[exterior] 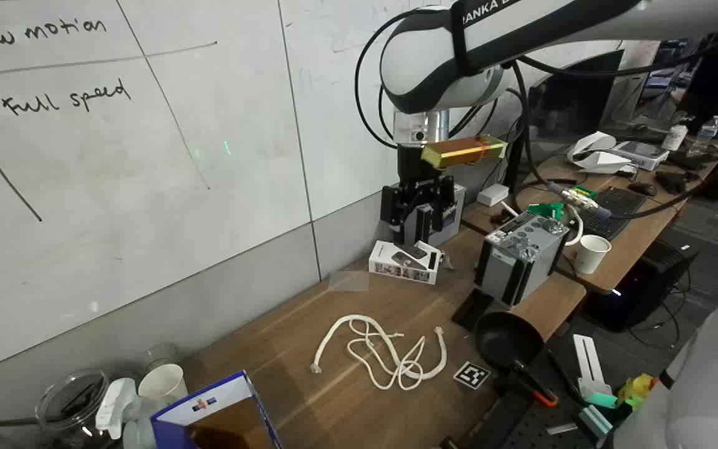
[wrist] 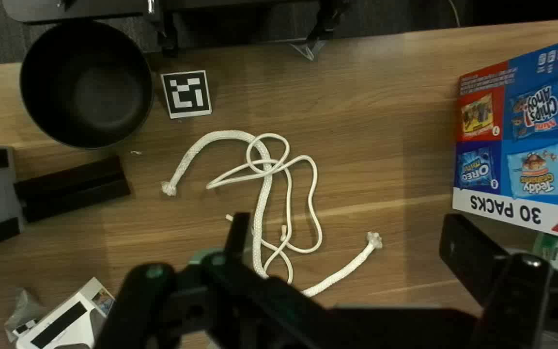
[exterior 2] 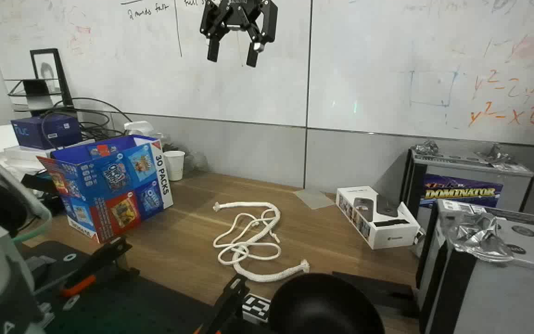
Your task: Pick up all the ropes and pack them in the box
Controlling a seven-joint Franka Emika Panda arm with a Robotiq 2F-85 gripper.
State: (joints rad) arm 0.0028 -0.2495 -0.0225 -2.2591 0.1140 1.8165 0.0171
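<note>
A thick white rope (exterior: 323, 344) lies curved on the wooden table; it also shows in the wrist view (wrist: 258, 228). A thin white rope (wrist: 311, 198) lies looped across it. Both ropes also show as one loose tangle in an exterior view (exterior 2: 248, 204). The blue box (exterior 2: 118, 185) stands upright with its top open; part of it shows in an exterior view (exterior: 209, 402) and at the wrist view's right edge (wrist: 521, 135). My gripper (exterior 2: 232, 54) is open and empty, high above the table. In the wrist view, its jaws (wrist: 349, 242) hide part of the ropes.
A black pan (exterior: 508, 340) and a marker card (exterior: 472, 375) lie near the table's front edge. A white phone carton (exterior 2: 373, 218) and grey metal cases (exterior: 521, 255) stand on the side away from the box. A paper cup (exterior 2: 174, 164) is behind the box. A whiteboard borders the back.
</note>
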